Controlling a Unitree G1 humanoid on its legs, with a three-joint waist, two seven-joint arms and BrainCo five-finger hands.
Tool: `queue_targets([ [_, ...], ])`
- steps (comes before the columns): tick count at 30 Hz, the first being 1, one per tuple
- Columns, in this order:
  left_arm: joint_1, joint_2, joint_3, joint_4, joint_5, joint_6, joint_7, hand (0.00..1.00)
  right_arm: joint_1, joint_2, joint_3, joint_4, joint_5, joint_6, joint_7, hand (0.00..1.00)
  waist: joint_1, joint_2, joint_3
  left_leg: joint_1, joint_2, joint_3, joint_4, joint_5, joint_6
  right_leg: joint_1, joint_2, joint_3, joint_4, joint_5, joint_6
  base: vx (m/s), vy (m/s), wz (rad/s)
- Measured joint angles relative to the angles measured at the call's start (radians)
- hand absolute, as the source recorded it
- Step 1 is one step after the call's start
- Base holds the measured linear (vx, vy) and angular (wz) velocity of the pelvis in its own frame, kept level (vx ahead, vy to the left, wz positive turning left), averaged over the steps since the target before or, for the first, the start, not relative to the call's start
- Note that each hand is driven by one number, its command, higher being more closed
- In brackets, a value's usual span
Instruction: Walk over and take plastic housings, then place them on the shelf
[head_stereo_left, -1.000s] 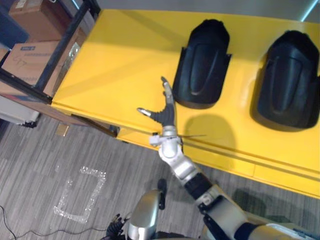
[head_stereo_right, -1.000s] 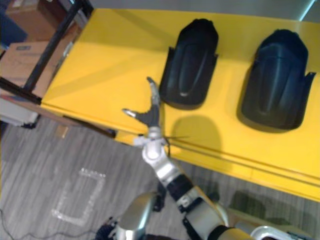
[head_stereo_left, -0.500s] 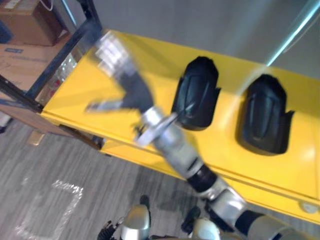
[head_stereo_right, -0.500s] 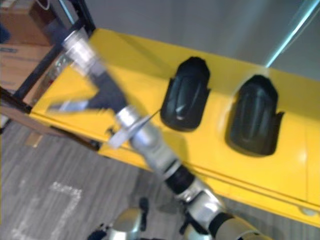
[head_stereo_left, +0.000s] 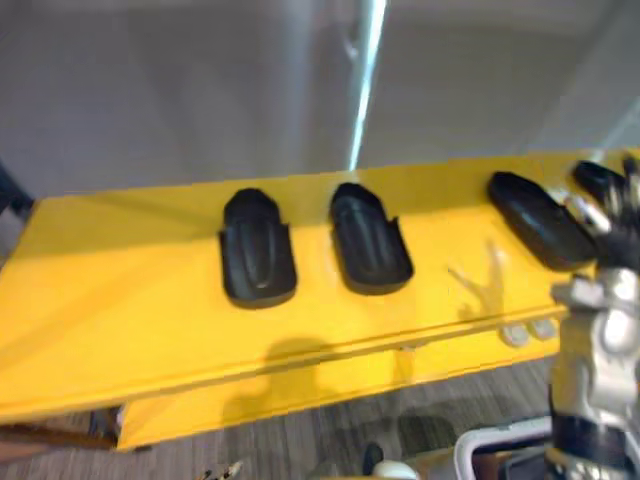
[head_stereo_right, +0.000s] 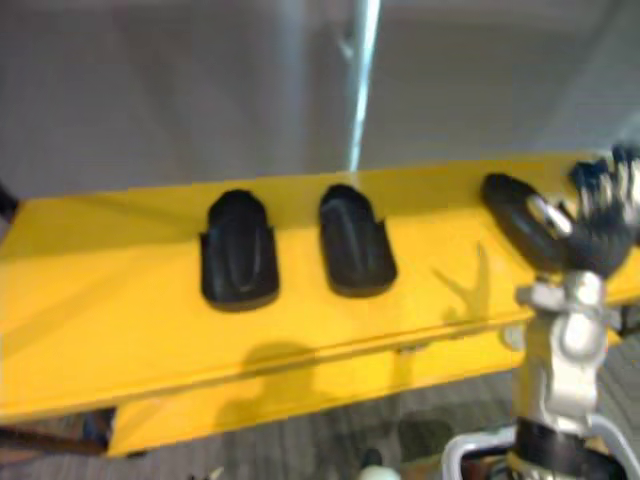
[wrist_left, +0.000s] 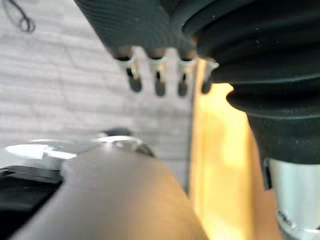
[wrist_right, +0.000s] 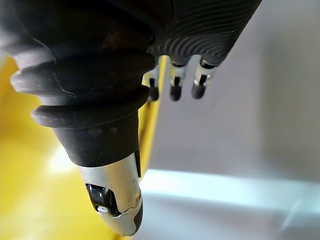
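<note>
The left end of the yellow table (head_stereo_left: 120, 290) and its front strip lie bare, leaving broad room beside the left housing (head_stereo_left: 258, 250). Only a narrow gap parts that one from the middle housing (head_stereo_left: 370, 238), with a wider bare stretch before the third housing (head_stereo_left: 538, 220). The raised right robot hand (head_stereo_right: 597, 230), fingers spread, stands in front of the third housing and the far housing (head_stereo_left: 600, 180), and a grey wall (head_stereo_left: 180, 90) closes off the back edge.

Yellow counter (head_stereo_left: 120, 300) was brightly but unevenly lit from above, a pale vertical streak of glare (head_stereo_left: 365, 90) crossed the grey wall (head_stereo_left: 150, 100), soft highlights sat on the black housings (head_stereo_left: 258, 262).
</note>
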Motion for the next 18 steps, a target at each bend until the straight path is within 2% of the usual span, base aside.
queue_targets([
  [2,0.0,0.0,-0.001,-0.001,0.049,0.014,-0.008,0.0,0.113,0.058,-0.027,0.004,-0.01,-0.009,-0.033,0.0,-0.036,0.007,-0.005,0.032,0.008,0.053,-0.01,-0.003,-0.007,-0.007,0.019,0.048,0.001,0.001,-0.004,0.0,-0.031,-0.68],
  [5,-0.014,0.003,-0.022,-0.002,0.103,0.014,-0.012,0.0,0.226,0.098,-0.027,0.055,-0.003,-0.017,-0.085,0.0,-0.064,0.01,-0.009,0.047,0.011,0.104,-0.012,-0.01,-0.018,-0.026,0.031,0.09,0.009,0.003,-0.007,-0.03,-0.014,-0.51],
  [7,-0.025,0.016,-0.063,-0.003,0.13,0.014,-0.015,0.0,0.303,0.144,-0.027,0.104,-0.003,-0.054,-0.118,0.0,-0.096,0.011,-0.009,0.064,0.005,0.137,-0.025,-0.011,-0.019,-0.036,0.034,0.116,0.017,0.003,-0.007,-0.06,0.001,-0.38],
  [8,-0.027,0.02,-0.073,-0.003,0.144,0.014,-0.015,0.0,0.322,0.158,-0.027,0.107,-0.001,-0.063,-0.125,0.0,-0.098,0.011,-0.008,0.066,0.005,0.141,-0.026,-0.012,-0.021,-0.038,0.035,0.123,0.017,0.003,-0.006,-0.07,0.005,-0.33],
  [10,-0.04,0.031,-0.124,-0.009,0.146,0.014,-0.016,0.0,0.381,0.208,-0.014,0.129,0.022,-0.126,-0.127,0.0,-0.118,0.016,-0.01,0.072,-0.001,0.166,-0.027,-0.015,-0.024,-0.049,0.036,0.143,0.019,0.005,-0.004,-0.09,0.001,-0.3],
  [12,-0.055,0.037,-0.154,-0.018,0.144,0.014,-0.016,0.0,0.41,0.244,0.002,0.144,0.026,-0.16,-0.127,0.0,-0.132,0.016,-0.007,0.075,-0.003,0.173,-0.028,-0.018,-0.024,-0.049,0.035,0.148,0.018,0.006,-0.002,-0.07,-0.006,-0.16],
  [15,-0.075,0.026,-0.212,-0.044,0.144,0.014,-0.017,0.0,0.414,0.267,0.077,0.185,0.038,-0.215,-0.126,0.0,-0.136,0.024,-0.006,0.083,-0.001,0.199,-0.027,-0.023,-0.029,-0.052,0.045,0.168,0.009,0.009,0.0,-0.06,-0.019,-0.21],
  [18,-0.084,0.008,-0.243,-0.046,0.141,0.018,-0.016,0.0,0.383,0.271,0.139,0.206,0.039,-0.233,-0.125,0.0,-0.133,0.043,0.003,0.088,0.012,0.227,-0.01,-0.036,-0.043,-0.053,0.067,0.195,-0.004,0.016,-0.003,-0.04,-0.043,-0.27],
])
